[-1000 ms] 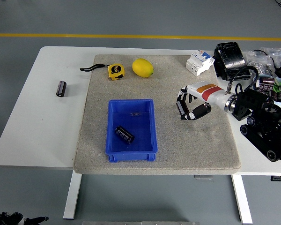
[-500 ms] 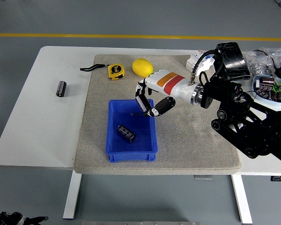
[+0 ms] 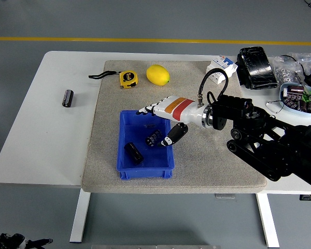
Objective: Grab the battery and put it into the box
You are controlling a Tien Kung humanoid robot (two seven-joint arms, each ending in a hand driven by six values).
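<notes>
While the right hand (image 3: 163,116) hangs over the blue box (image 3: 125,171) at the centre of the frame, its fingers are spread apart and hold nothing, the thumb pointing down toward the box floor. Two dark batteries lie inside the box: one battery (image 3: 133,153) at the lower left of the tray, and a second battery (image 3: 154,138) just below the thumb, apparently free of the hand, though whether the thumb tip touches it I cannot tell. A third battery (image 3: 67,98) lies on the bare white bench (image 3: 36,129) at the left of the frame, well apart from the grey mat (image 3: 223,171) and the box. The left hand shows only partly, at the bottom left edge of the frame.

By my reading, the release step is in hand, with the battery delivered into the box. The next move calls for lifting the open hand clear of the box wall without brushing either battery. If the battery at the left is to follow, the reach must cross the whole mat, past the yellow tape measure (image 3: 127,79) and lemon (image 3: 158,74) in the upper middle of the frame.
</notes>
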